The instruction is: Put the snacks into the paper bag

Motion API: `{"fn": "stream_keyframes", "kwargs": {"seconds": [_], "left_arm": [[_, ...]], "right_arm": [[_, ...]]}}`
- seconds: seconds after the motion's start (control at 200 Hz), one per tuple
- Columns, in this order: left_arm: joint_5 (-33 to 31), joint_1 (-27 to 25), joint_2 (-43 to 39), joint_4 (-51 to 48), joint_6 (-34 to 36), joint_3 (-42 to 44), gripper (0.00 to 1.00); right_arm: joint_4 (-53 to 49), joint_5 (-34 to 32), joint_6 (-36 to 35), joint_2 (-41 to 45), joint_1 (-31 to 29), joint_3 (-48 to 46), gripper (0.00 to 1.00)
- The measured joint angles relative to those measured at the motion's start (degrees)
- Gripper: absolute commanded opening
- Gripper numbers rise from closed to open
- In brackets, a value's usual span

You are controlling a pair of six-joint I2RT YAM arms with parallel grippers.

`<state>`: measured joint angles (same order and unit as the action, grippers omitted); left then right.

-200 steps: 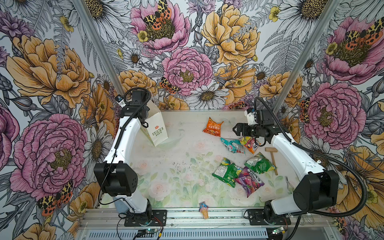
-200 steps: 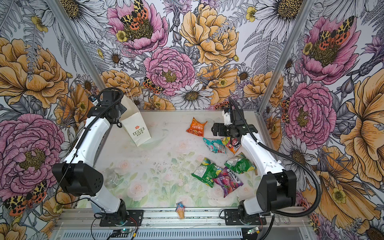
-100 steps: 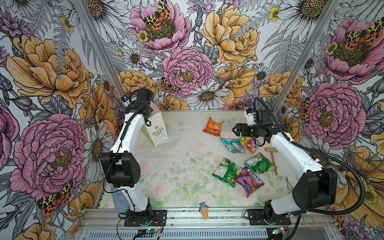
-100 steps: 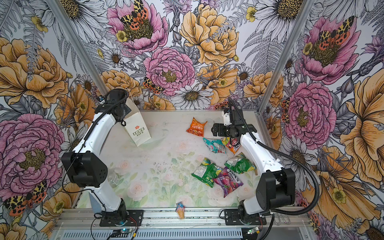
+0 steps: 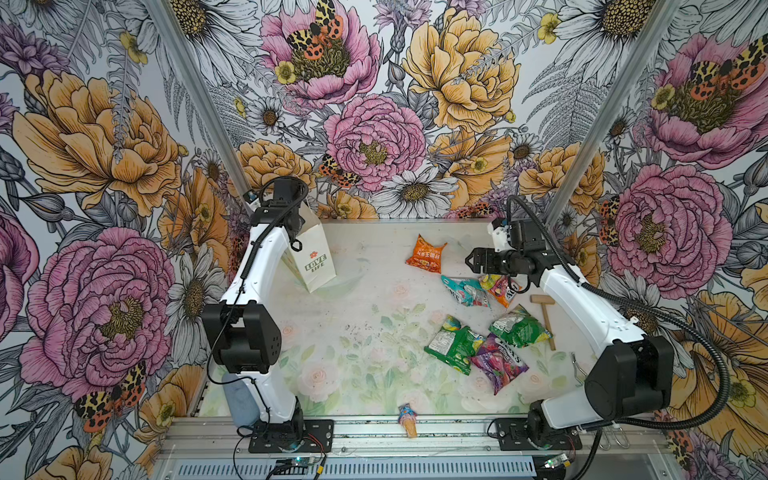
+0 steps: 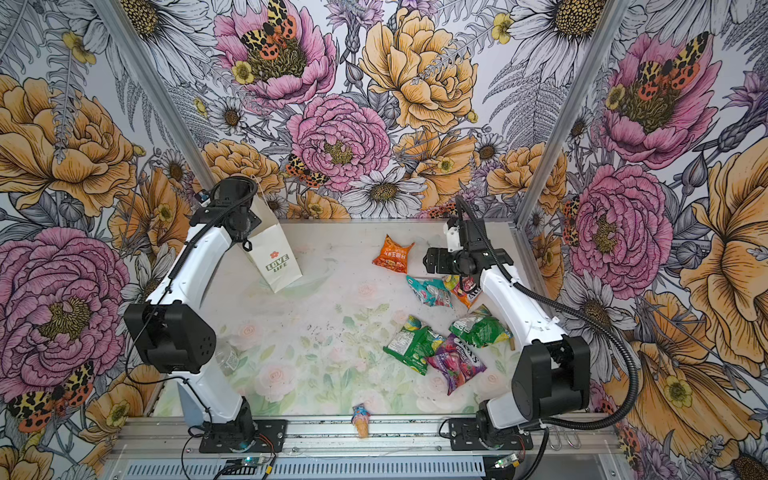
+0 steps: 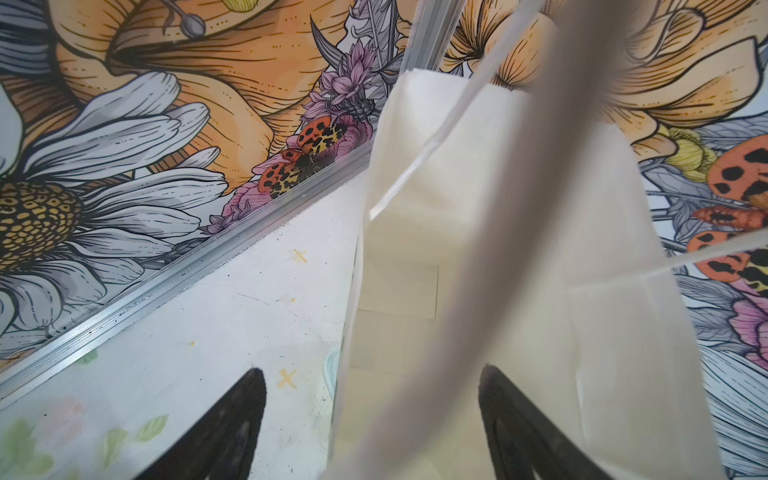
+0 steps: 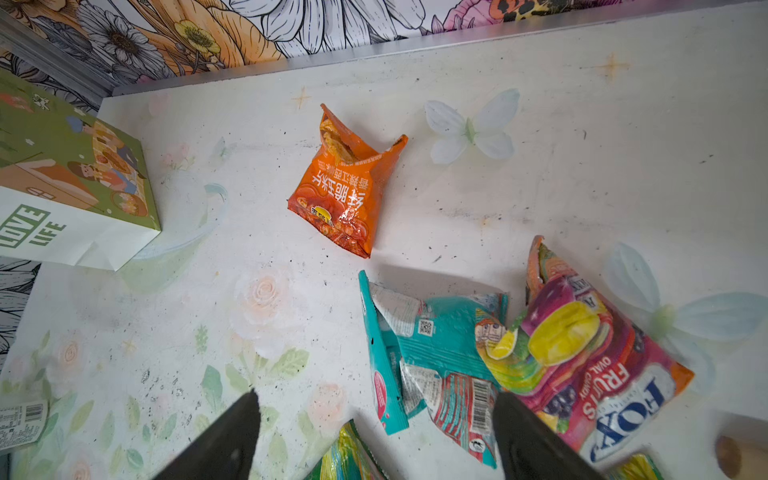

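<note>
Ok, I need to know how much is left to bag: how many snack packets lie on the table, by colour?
Orange crinkly plastic packet: 1
Teal crinkly plastic packet: 1
Pink-yellow crinkly plastic packet: 1
Green crinkly plastic packets: 2
Purple crinkly plastic packet: 1
Total: 6

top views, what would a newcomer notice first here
Loud flowered walls ring the table. Bright snacks lie scattered on its right side, with the open right end effector above the far ones. At the far left stands the white paper bag, the left end effector open at its top edge.
</note>
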<state>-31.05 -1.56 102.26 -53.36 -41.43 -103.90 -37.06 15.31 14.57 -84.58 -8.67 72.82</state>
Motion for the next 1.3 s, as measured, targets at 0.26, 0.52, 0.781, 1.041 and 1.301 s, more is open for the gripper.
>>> {"fn": "stream_keyframes", "kwargs": {"seconds": [0.26, 0.52, 0.781, 1.041, 1.301], "left_arm": [[0.57, 0.59, -0.02, 0.0, 0.13, 0.07, 0.67], [0.72, 0.74, -0.24, 0.02, 0.48, 0.96, 0.53], [1.49, 1.36, -0.24, 0.0, 0.9, 1.33, 0.42], [2.1, 1.38, -0.24, 0.02, 0.96, 1.38, 0.24], [2.93, 1.38, -0.33, 0.02, 1.16, 1.4, 0.0]], "right_arm": [[0.0, -0.02, 0.04, 0.0, 0.0, -0.35, 0.87], [0.02, 0.0, 0.46, 0.0, 0.0, -0.35, 0.85], [0.02, -0.02, 0.68, 0.0, 0.0, -0.35, 0.84], [0.02, -0.02, 0.87, 0.0, 0.0, -0.35, 0.84], [0.02, 0.0, 0.9, 0.0, 0.0, -0.35, 0.84]]}}
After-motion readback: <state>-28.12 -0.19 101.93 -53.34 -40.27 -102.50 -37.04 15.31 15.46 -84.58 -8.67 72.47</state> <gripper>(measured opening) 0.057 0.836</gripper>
